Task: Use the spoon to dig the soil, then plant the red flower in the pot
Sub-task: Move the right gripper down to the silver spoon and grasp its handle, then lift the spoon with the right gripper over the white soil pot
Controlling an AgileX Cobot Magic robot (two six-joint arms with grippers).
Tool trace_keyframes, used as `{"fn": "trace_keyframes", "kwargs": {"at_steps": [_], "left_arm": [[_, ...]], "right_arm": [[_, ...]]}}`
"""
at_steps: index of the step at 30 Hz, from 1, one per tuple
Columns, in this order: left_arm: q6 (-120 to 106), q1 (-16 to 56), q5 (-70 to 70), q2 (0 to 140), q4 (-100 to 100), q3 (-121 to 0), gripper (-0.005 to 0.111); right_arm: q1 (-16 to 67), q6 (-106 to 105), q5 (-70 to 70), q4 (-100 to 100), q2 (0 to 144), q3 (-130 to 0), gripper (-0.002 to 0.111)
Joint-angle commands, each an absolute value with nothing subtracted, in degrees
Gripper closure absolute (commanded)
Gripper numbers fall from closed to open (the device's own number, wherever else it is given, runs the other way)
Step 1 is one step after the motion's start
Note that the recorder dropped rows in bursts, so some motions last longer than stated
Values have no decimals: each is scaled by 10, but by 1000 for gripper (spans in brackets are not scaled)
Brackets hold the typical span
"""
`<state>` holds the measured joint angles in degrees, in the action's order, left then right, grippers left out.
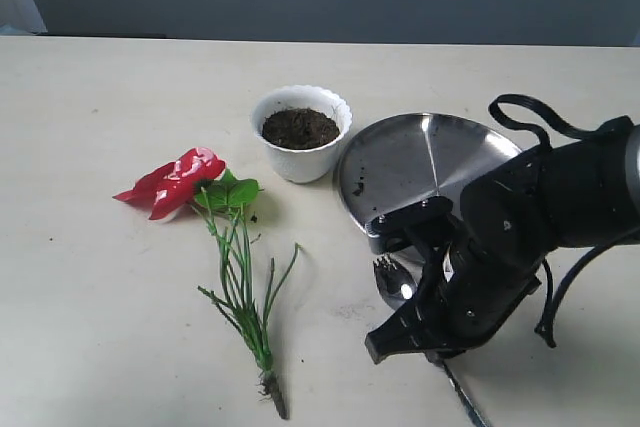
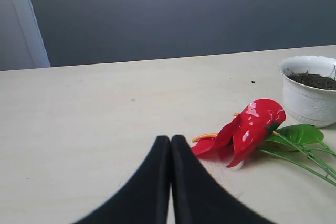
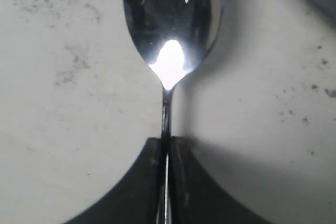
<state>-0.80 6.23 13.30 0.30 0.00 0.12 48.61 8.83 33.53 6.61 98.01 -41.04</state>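
Spoon gripped, pot ahead.
Right end effector (image 3: 167,145) clenched on spoon (image 3: 170,30) handle; bowl points toward pot (image 1: 300,133); left end effector (image 2: 170,145) closed, empty.

The red flower (image 1: 180,182) lies flat on the bench (image 1: 90,327), left of the pot (image 1: 301,133). The right pincer (image 1: 420,322) grips the spoon (image 1: 393,278) by its handle.

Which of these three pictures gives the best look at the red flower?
The exterior view: it shows the whole red flower lying flat on the table, from blooms to root end. The left wrist view shows only its red blooms and some leaves. The right wrist view shows none of it.
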Motion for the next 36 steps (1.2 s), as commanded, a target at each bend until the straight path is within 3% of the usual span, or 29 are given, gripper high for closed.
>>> {"fn": "trace_keyframes", "kwargs": {"at_steps": [1,9,20,30,36], "left_arm": [[-6,64,133,0,0,0,106],[-6,64,133,0,0,0,106],[-6,64,133,0,0,0,106],[-6,64,133,0,0,0,106],[-6,64,133,0,0,0,106]], "right_arm": [[486,75,353,70,921,-408,109],[486,24,352,38,831,-457,109],[486,24,350,-392,872,-647,109],[487,25,391,-999,1065,-685,109],[506,-72,426,-999,1159,-702,109]]}}
